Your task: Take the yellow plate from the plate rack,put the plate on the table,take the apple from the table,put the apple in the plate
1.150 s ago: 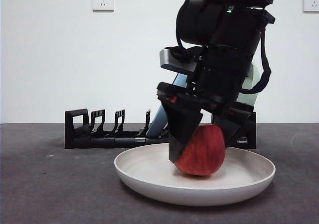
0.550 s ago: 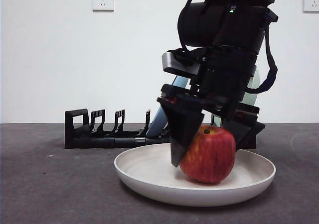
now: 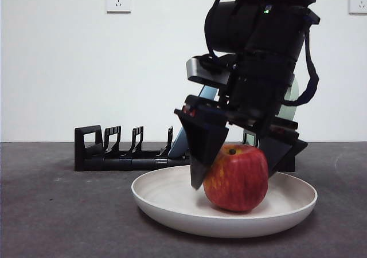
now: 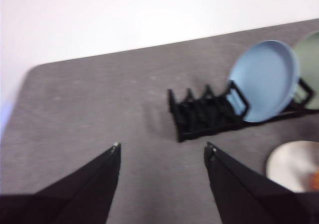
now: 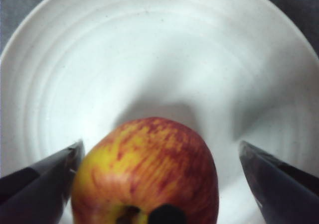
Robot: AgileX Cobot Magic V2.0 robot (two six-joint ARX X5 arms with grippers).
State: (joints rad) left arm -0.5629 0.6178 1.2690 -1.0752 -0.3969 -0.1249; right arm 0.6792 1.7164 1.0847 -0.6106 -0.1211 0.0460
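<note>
The apple (image 3: 236, 178) stands upright in the cream plate (image 3: 172, 211), which lies flat on the table (image 3: 57, 212) in front of the plate rack (image 3: 114, 155). My right gripper (image 3: 232, 180) is open, one jaw on each side of the apple and apart from it. The right wrist view shows the apple (image 5: 149, 169) between the spread jaws of the right gripper (image 5: 160, 147), on the plate (image 5: 149, 59). My left gripper (image 4: 162, 147) is open and empty, high above bare table, away from the rack (image 4: 204, 117) and the plate (image 4: 291, 164).
A light blue plate (image 4: 261, 79) and a pale green plate (image 4: 309, 59) lean in the rack's far end, right behind the working arm; in the front view they show as the blue plate (image 3: 183, 137) and the green plate (image 3: 292, 94). Wall sockets sit on the back wall.
The right gripper has let go of the apple. Its jaws spread. The apple went from tilted in the grip to standing upright in the plate.
</note>
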